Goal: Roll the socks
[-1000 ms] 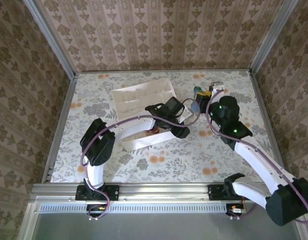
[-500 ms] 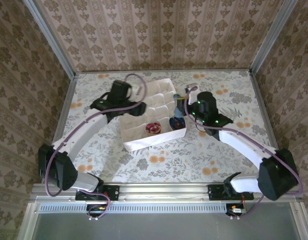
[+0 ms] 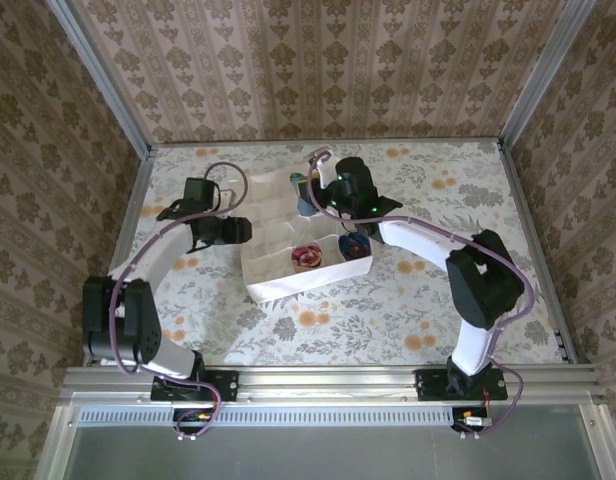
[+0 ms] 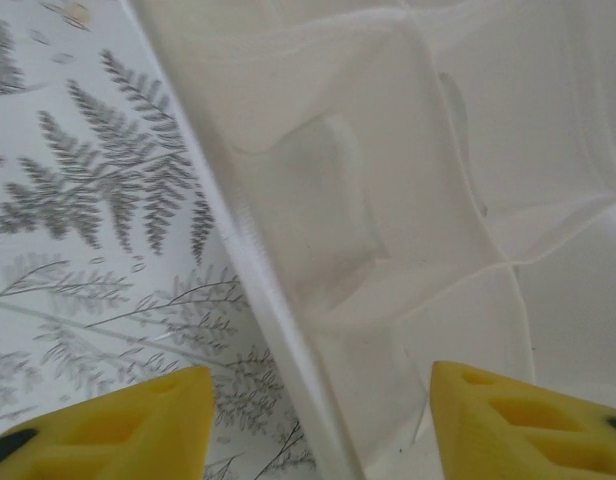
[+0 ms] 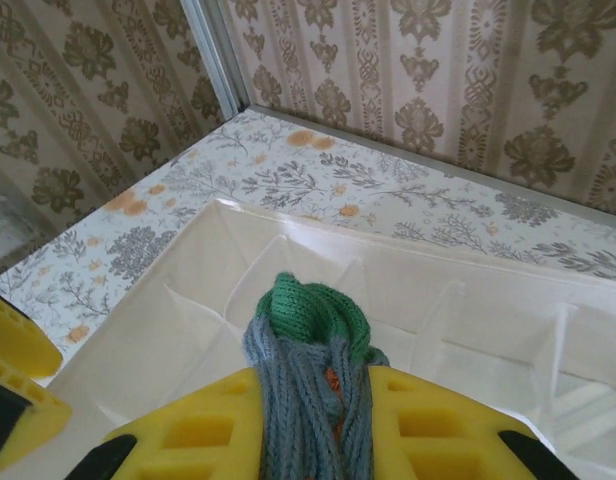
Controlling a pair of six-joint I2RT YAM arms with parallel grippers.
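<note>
My right gripper (image 5: 313,430) is shut on a rolled grey-blue sock (image 5: 310,345) with a green toe, holding it above the back compartments of the white partitioned box (image 5: 508,330). From above, that gripper (image 3: 310,193) and its sock (image 3: 301,185) hang over the box's back middle part. A rolled peach and maroon sock (image 3: 308,256) and a purple and teal sock (image 3: 353,245) lie in the front compartments. My left gripper (image 4: 323,430) is open and straddles the box's left wall (image 4: 258,260); from above, this gripper (image 3: 240,230) sits at the box's left side.
The box (image 3: 288,288) stands tilted in the middle of a floral tabletop (image 3: 388,320). Metal rails edge the table and patterned walls close it in on three sides. The left gripper's yellow fingers (image 5: 13,370) show at the lower left of the right wrist view.
My right arm has carried the grey-blue sock leftward from beside the box to over its back. My left arm has swung from the box's middle out to its left wall.
</note>
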